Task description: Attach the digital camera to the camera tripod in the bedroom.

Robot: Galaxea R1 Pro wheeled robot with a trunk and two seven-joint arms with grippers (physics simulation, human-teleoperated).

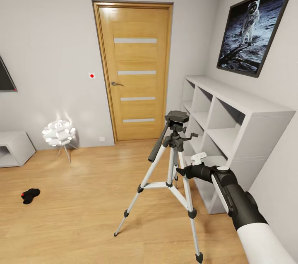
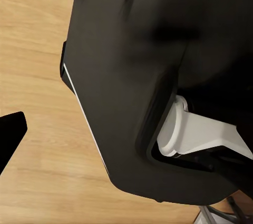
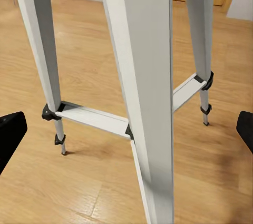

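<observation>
The camera tripod (image 1: 171, 160) stands on the wood floor in the middle of the bedroom, silver legs spread, its black head (image 1: 177, 117) bare and its pan handle sloping down to the left. My right gripper (image 1: 181, 171) is at the tripod's right side, about halfway up the legs. In the right wrist view that gripper (image 3: 126, 129) is open, with the nearest silver leg (image 3: 142, 76) between its black fingertips (image 3: 10, 134). The digital camera (image 1: 30, 195), black with a red button, lies on the floor far to the left. My left gripper (image 2: 126, 139) faces a black part of the robot's body over the floor.
White cube shelves (image 1: 231, 123) line the right wall close behind the tripod, under a framed astronaut picture (image 1: 254, 28). A shut wooden door (image 1: 134, 69) is straight ahead. A glowing white lamp (image 1: 59, 133) and a low white unit (image 1: 14, 148) stand at the left.
</observation>
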